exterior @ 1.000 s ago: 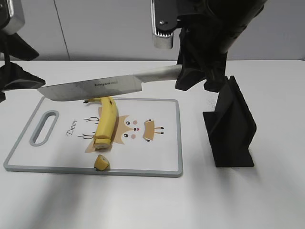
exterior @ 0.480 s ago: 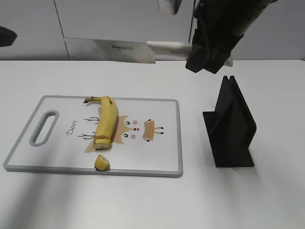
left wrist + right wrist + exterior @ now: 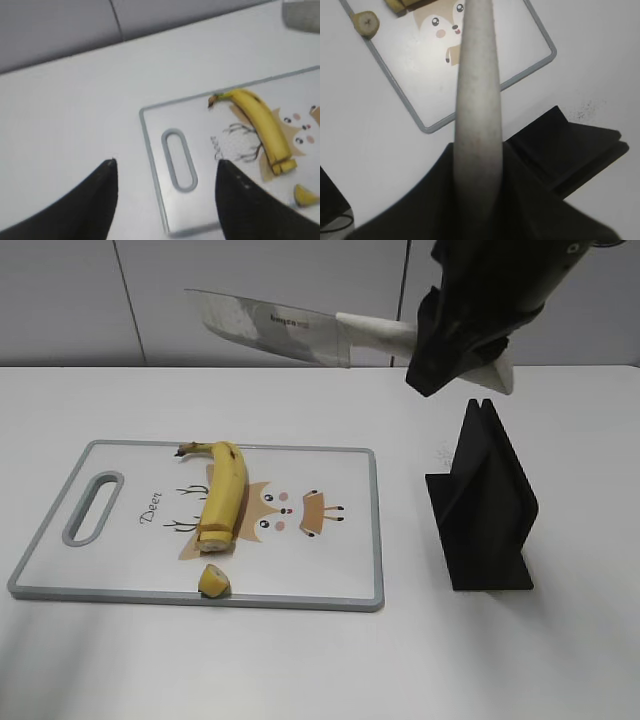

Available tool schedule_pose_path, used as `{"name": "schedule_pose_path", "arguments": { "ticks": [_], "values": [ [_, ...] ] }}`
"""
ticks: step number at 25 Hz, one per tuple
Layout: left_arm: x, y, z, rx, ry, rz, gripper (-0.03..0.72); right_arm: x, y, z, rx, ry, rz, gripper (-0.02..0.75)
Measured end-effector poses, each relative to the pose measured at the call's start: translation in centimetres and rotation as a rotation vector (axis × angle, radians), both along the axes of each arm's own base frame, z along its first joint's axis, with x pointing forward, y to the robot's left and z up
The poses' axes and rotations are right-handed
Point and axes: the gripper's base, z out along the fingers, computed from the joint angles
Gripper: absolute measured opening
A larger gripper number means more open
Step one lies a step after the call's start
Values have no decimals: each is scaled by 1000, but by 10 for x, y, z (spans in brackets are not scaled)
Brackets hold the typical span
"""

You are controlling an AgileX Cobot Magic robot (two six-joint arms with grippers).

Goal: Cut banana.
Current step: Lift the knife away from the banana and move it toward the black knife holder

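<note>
The banana (image 3: pixel 222 495) lies on the grey-rimmed cutting board (image 3: pixel 120 555), stem at the far end, flat cut end toward the front. It also shows in the left wrist view (image 3: pixel 260 127). A small cut-off end piece (image 3: pixel 212 582) lies near the board's front edge. My right gripper (image 3: pixel 452 350) is shut on the white handle (image 3: pixel 477 100) of a large knife (image 3: pixel 270 322), held high above the table behind the board, blade pointing left. My left gripper (image 3: pixel 166 162) is open and empty, above the board's handle end (image 3: pixel 179 160). It is out of the exterior view.
A black knife stand (image 3: pixel 485 500) stands on the white table to the right of the board; it also shows in the right wrist view (image 3: pixel 570 145). A grey wall runs behind the table.
My right gripper has lifted the knife from just above the banana up and to the right. The left arm has left the exterior view.
</note>
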Motion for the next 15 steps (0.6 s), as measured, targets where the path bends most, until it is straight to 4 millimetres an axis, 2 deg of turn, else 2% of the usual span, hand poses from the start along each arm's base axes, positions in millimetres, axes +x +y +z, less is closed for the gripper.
{"name": "schedule_pose_path", "arguments": {
  "ticks": [4, 7, 10, 15],
  "values": [
    [-17, 13, 1, 59, 171, 118, 582, -3, -2, 6, 80, 54, -197, 174],
    [-30, 20, 1, 114, 229, 178, 578, -4, -3, 10, 127, 87, -333, 174],
    [-48, 22, -2, 115, 208, 194, 577, -5, -9, 12, 136, 84, -439, 174],
    [-91, 22, -15, 101, 130, 207, 577, -11, -20, 13, 152, 57, -566, 174]
  ]
}}
